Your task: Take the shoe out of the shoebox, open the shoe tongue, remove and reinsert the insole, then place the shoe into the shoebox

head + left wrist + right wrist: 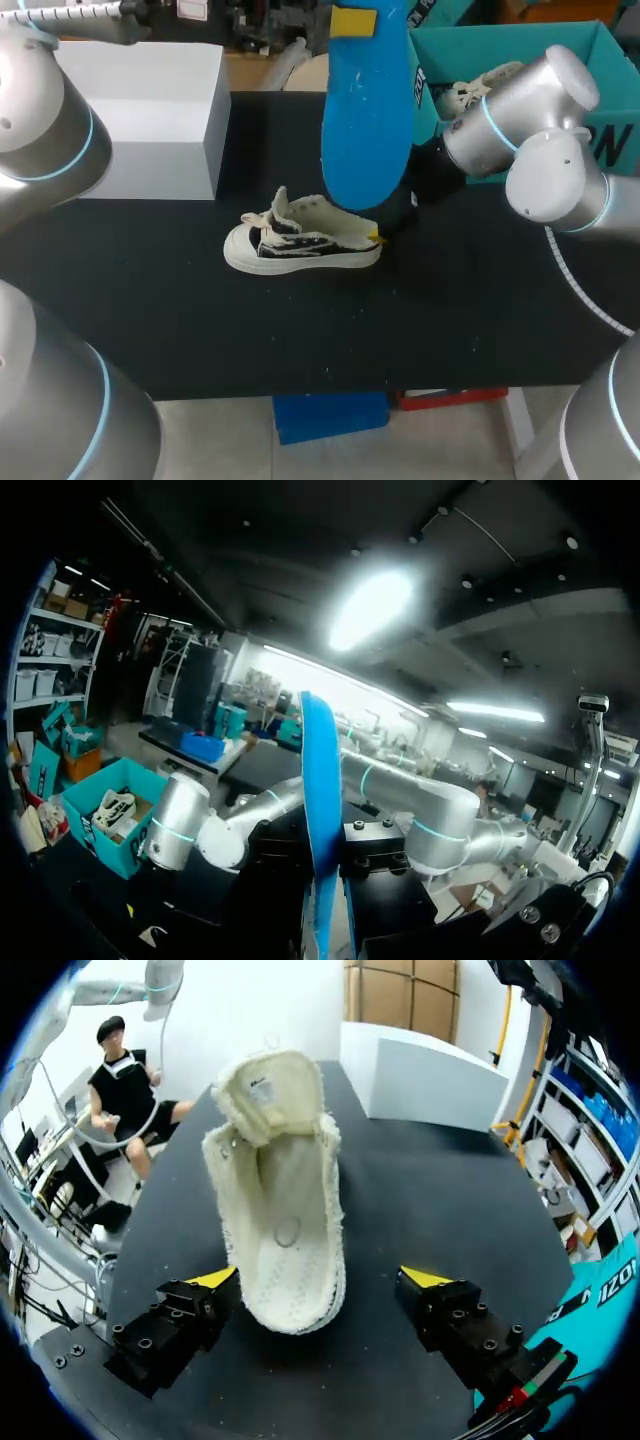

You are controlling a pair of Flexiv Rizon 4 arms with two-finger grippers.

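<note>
two fingers point(180, 1325) of the right gripper point(320, 1280) stand wide apart at the heel of the shoe point(300, 240), one to each side. one yellow tip sits just beside the heel's edge and the other is apart from it, so this gripper is spread open and grips nothing. the shoe rests on its sole near the middle of the black table point(200, 330), toe toward the left arm's side, its tongue pulled up so the pale inside lies bare in the right wrist view. above the heel the blue insole point(365, 110) hangs in the air, long axis upright, its lower end just over the shoe in the head view. the left gripper point(330, 848) is closed on it: in the left wrist view the insole stands edge-on between the two black fingers, pinched from both sides. farther back on the left is a white box point(140, 120), and at the far right the open teal shoebox point(590, 60) with a second shoe point(478, 88) lying inside.
</note>
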